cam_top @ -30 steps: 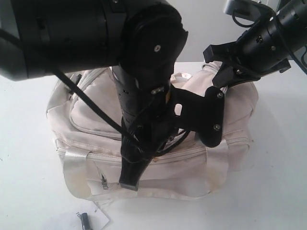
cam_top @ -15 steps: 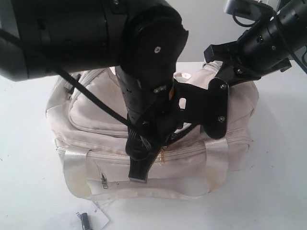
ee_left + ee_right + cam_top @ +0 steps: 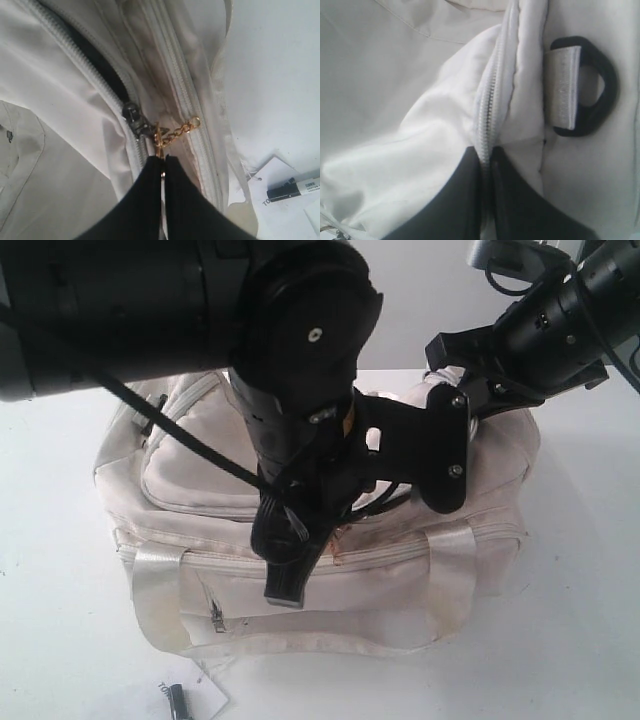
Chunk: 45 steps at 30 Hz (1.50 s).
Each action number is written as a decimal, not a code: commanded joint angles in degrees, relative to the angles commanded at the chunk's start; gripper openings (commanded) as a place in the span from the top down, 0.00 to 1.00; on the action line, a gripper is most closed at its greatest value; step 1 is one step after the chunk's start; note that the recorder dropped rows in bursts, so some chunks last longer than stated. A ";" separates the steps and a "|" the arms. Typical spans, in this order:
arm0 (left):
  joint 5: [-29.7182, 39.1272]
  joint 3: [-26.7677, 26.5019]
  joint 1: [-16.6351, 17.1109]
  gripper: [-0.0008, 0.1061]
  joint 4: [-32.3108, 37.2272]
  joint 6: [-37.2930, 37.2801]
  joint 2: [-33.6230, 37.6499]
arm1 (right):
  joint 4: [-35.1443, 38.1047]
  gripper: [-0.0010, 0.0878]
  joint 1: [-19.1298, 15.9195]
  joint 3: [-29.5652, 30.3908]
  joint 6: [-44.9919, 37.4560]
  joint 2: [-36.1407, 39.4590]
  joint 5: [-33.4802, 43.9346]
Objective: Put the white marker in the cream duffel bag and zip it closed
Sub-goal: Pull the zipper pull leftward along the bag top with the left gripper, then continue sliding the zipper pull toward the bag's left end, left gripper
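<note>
Zip pull [image 3: 161, 136] in left gripper [image 3: 162, 160]; right gripper [image 3: 487, 151] seemingly pinches bag [image 3: 190, 480]

The large cream fabric duffel bag [image 3: 190, 475] sits upright on the white tabletop [image 3: 60, 640], with shiny pale strap handles [image 3: 160, 590] hanging down its front. Its curved top zip is partly open, and dark lining [image 3: 95, 60] shows behind the metal slider [image 3: 132, 114] and its gold chain pull [image 3: 176, 132]. The slim white marker [image 3: 295, 187], dark-tipped, lies outside the bag near its front bottom edge.

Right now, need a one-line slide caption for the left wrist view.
Left claw pinches the gold chain pull on the cream duffel bag, zip partly open.
</note>
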 joint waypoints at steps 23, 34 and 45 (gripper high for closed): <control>-2.02 0.00 0.00 0.99 -1.63 4.39 -3.44 | 0.00 0.99 0.00 0.00 0.00 0.00 -0.64; -1.52 0.00 0.00 0.99 4.33 4.39 -3.41 | 0.00 0.99 0.00 0.00 0.00 0.00 -0.64; -0.52 0.00 0.10 0.99 3.43 1.62 -3.18 | 0.00 0.99 0.00 0.00 0.00 0.00 -0.64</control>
